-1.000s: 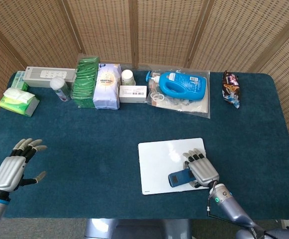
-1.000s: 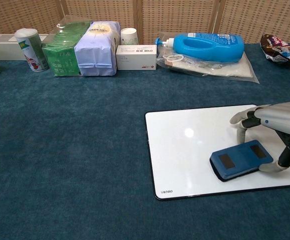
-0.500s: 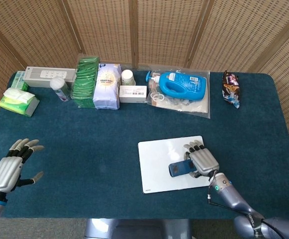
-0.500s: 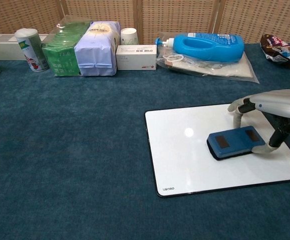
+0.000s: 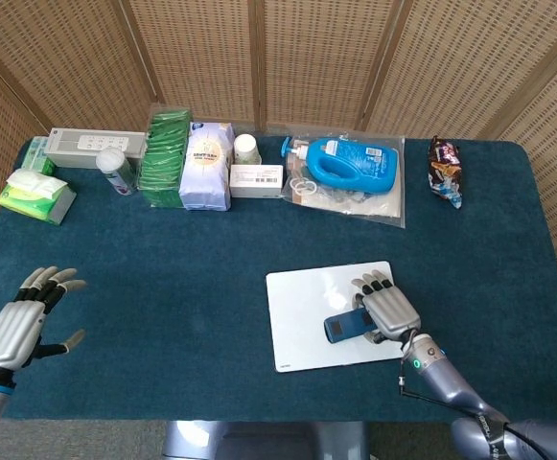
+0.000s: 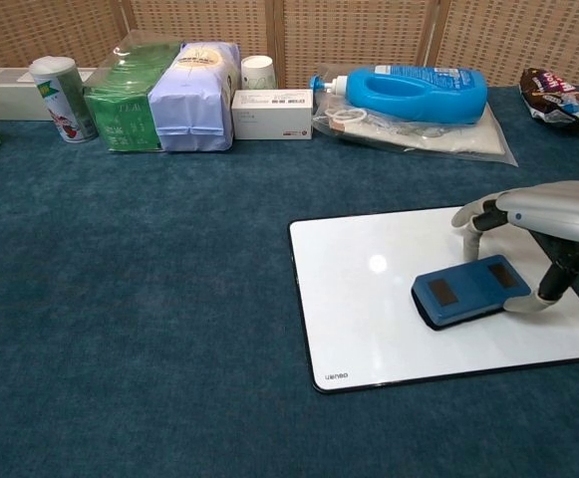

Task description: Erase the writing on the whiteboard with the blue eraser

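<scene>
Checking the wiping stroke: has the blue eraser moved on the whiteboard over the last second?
Yes. The blue eraser moved away from the whiteboard's near edge, slightly leftward.

The right hand [image 5: 385,309], silver-backed with dark fingers, sits in the lower right of centre in the head view, palm down. Its fingers [image 6: 473,214] and thumb bracket the flat blue rectangular eraser [image 6: 468,290], gripping it from above. Its forearm runs off toward the bottom right corner. The left hand [image 5: 24,318] hangs at the lower left edge of the head view, palm down, fingers spread apart and holding nothing, thumb out to the side.
</scene>
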`<action>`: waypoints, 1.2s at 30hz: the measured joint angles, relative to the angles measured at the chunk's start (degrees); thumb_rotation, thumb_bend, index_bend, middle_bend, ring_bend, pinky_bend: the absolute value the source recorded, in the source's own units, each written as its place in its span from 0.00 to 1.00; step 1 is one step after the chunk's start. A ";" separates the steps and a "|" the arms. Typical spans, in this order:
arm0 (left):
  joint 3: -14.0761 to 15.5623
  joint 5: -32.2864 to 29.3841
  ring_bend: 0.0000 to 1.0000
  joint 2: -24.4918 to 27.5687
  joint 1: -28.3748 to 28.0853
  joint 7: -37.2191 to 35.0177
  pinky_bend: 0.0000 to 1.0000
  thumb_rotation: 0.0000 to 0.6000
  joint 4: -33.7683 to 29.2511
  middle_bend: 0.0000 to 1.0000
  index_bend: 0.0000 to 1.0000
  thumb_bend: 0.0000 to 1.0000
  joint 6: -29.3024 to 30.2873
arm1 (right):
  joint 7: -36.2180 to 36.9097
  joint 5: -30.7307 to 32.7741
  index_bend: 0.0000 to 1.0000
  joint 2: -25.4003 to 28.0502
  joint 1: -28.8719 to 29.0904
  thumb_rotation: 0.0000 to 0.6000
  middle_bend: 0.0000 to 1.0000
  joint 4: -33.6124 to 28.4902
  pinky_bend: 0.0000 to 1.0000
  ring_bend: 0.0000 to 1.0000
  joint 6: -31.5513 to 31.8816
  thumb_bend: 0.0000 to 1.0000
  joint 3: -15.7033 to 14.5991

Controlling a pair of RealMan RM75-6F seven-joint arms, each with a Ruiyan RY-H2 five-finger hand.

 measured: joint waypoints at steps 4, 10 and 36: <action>-0.05 -0.05 0.02 -0.05 -0.06 -0.03 0.00 1.00 0.03 0.15 0.22 0.32 -0.05 | -2.42 -0.07 0.62 0.78 -1.07 1.00 0.14 -2.86 0.00 0.00 1.94 0.24 -1.34; 0.07 -0.09 0.02 -0.28 -0.14 0.04 0.00 1.00 0.12 0.15 0.22 0.32 -0.34 | -4.70 0.50 0.62 1.44 -2.28 1.00 0.14 -5.00 0.00 0.00 3.40 0.24 -2.64; 0.15 -0.09 0.02 -0.34 -0.08 1.48 0.00 1.00 -0.98 0.15 0.22 0.32 -0.12 | -0.56 3.70 0.62 -0.24 2.12 1.00 0.14 3.74 0.00 0.00 0.12 0.24 5.16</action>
